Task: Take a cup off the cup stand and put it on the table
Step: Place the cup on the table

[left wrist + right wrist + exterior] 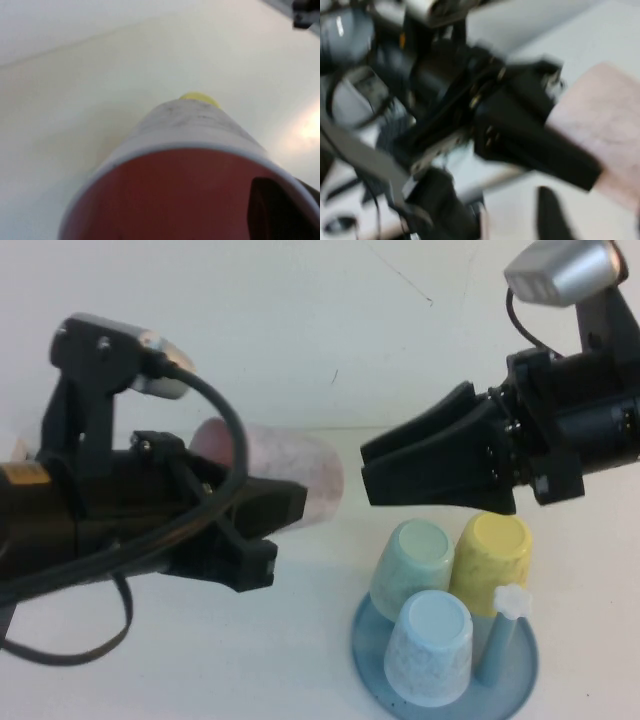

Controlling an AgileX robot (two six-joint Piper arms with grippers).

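My left gripper (pixel 275 532) is shut on the pale pink speckled cup (pixel 300 475) and holds it on its side above the table (pixel 300 330), left of the cup stand (pixel 520 680). In the left wrist view one dark finger (pixel 275 210) sits inside the cup's pink mouth (pixel 190 130). My right gripper (pixel 368 478) is open and empty. It points left, its tips just short of the cup's base, above the stand. The cup also shows in the right wrist view (pixel 605 120), with my left gripper's black finger across it.
On the stand, a mint green cup (pixel 412 565), a yellow cup (pixel 490 555) and a light blue speckled cup (pixel 430 645) sit upside down. One bare blue peg with a white cap (pixel 510 602) stands at its right. White tabletop lies behind and to the left.
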